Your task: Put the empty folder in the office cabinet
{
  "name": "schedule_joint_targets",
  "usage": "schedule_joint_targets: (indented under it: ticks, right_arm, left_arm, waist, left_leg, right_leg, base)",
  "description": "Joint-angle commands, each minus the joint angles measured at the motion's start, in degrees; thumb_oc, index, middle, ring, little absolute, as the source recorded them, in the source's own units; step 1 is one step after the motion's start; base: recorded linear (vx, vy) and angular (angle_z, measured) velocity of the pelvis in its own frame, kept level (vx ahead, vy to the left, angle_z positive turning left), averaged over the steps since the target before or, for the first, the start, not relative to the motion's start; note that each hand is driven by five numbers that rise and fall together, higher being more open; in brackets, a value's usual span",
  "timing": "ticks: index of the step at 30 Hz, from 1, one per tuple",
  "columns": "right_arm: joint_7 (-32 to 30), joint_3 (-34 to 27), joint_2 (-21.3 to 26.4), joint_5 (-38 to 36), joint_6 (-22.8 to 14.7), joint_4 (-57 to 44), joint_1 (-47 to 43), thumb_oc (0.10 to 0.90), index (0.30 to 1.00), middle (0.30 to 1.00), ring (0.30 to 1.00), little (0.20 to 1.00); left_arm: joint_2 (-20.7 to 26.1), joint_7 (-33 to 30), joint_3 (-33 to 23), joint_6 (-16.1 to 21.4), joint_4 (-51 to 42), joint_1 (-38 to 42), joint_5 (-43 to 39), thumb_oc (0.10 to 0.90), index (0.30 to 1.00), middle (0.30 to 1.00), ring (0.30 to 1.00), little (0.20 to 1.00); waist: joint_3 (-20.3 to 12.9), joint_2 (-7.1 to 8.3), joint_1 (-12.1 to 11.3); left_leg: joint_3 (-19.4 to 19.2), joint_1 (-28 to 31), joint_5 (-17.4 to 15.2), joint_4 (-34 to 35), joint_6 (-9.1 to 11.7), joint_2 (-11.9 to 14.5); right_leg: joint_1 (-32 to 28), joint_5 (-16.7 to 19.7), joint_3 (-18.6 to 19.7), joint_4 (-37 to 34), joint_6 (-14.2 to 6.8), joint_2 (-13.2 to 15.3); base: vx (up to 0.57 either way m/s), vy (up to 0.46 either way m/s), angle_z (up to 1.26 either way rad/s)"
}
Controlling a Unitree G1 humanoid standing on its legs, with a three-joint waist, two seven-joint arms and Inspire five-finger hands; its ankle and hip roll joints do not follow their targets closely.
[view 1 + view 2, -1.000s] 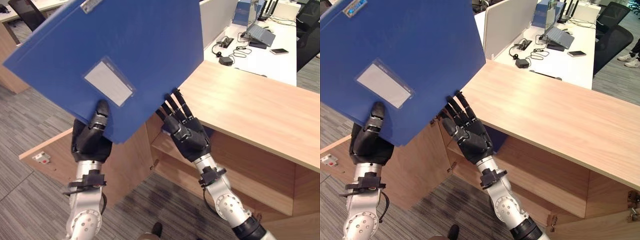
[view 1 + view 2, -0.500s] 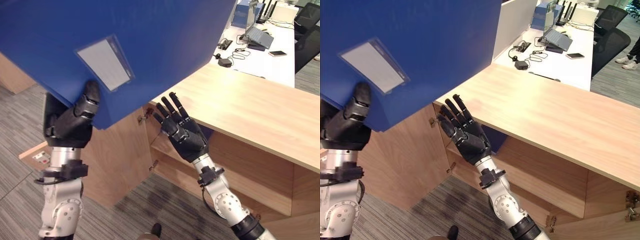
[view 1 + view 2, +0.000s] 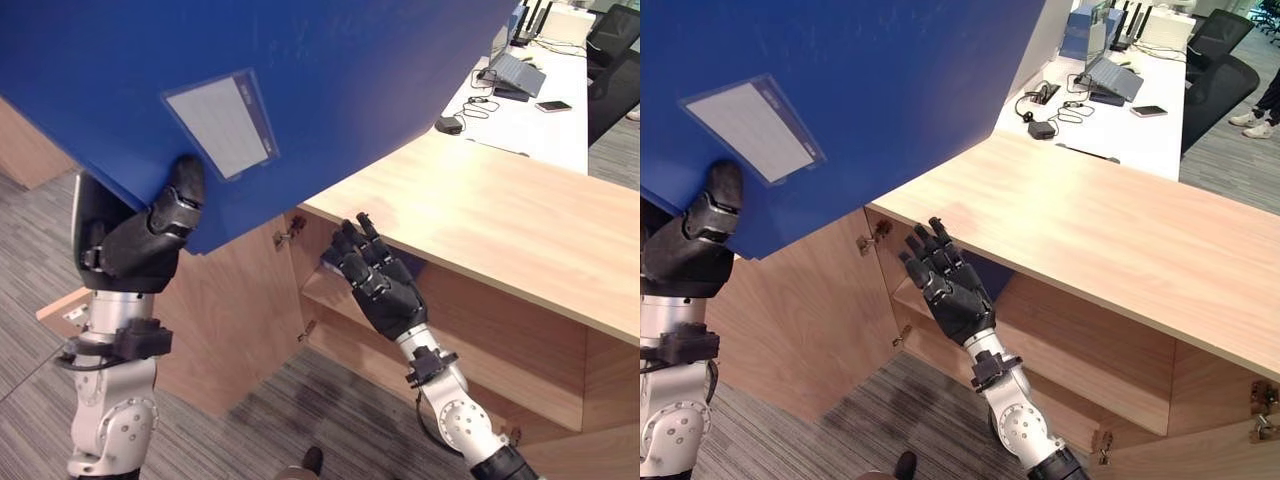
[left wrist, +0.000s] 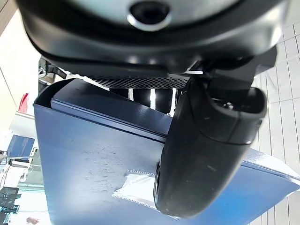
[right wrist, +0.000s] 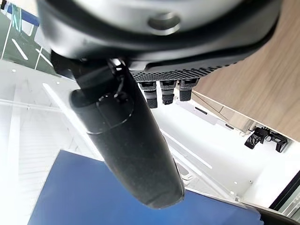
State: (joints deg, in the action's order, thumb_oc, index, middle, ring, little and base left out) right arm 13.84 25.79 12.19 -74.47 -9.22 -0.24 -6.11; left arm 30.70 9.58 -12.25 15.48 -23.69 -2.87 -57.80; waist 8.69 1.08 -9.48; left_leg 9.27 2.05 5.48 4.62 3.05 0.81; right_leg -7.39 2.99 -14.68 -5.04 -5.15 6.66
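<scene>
**Blue folder held high in left hand**

Left hand [image 3: 140,245] clamped on lower edge of blue folder [image 3: 300,90], thumb pressed beside label pocket [image 3: 222,123]. Folder raised, tilted, above wooden cabinet [image 3: 480,330] top. Right hand [image 3: 385,285] apart from folder, fingers straight and spread, before open cabinet shelf.

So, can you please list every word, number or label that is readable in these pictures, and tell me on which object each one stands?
No text can be read.
Label pocket on the blue folder, held in the left hand: faint lines, too blurred to read.
Small tag on the open cabinet door: too small to read.
Items on the white desk: no legible print.
</scene>
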Motion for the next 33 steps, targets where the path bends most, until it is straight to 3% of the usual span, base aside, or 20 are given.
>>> schedule_joint_targets:
  ticks: [1, 13, 22, 33]
  right_arm:
    - [4.01, -0.72, -1.95, -1.22, -2.23, -5.6, -5.34, 0.8, 0.9, 0.9, 0.9, 0.9]
    - [1.52, -0.05, -5.46, 0.55, -4.98, -5.9, -15.22, 0.8, 0.9, 0.9, 0.9, 0.9]
    - [-0.17, -0.36, -5.97, 2.1, -6.3, -6.02, -20.51, 0.8, 0.9, 0.9, 0.9, 0.9]
    - [-0.28, -4.24, -5.99, 2.0, -8.62, -10.63, -22.98, 0.8, 0.9, 0.9, 0.9, 0.9]
  left_arm:
    - [2.6, 2.56, -4.29, 6.55, -4.83, 6.25, -0.49, 0.4, 0.3, 0.3, 0.3, 0.3]
    - [-1.73, 3.34, 3.68, 4.25, -4.39, 7.2, -3.15, 0.4, 0.3, 0.3, 0.3, 0.3]
    - [-4.4, 5.39, 10.1, 0.41, -3.55, 4.79, -6.62, 0.4, 0.3, 0.3, 0.3, 0.3]
    - [-5.33, 6.49, 11.15, -1.7, -0.86, 2.03, -7.9, 0.4, 0.3, 0.3, 0.3, 0.3]
  waist:
    - [-3.8, -0.99, 1.45]
    - [-3.63, -1.06, 1.2]
    - [-3.37, -0.98, 0.73]
    - [-3.55, -0.97, 0.45]
  left_leg:
    - [-1.92, 5.73, -7.5, 0.38, -0.71, -1.3]
    - [-2.33, 5.76, -7.42, 0.38, -0.87, -1.13]
    - [-2.47, 5.63, -7.4, 0.38, -1.11, -1.22]
    - [-1.9, 5.59, -7.51, 0.38, -1.29, -1.46]
  right_leg:
    - [-1.6, -4.29, -1.23, 0.04, -1.81, -0.02]
    - [-1.51, -4.26, -0.9, 0.04, -1.66, -0.05]
    - [-1.44, -4.13, -1.02, 0.04, -1.57, -0.06]
    - [-1.69, -4.38, -1.12, 0.04, -1.54, -0.06]
  base:
    - [0.0, 0.0, 0.0]
    - [0.0, 0.0, 0.0]
    - [0.0, 0.0, 0.0]
    - [0.0, 0.0, 0.0]
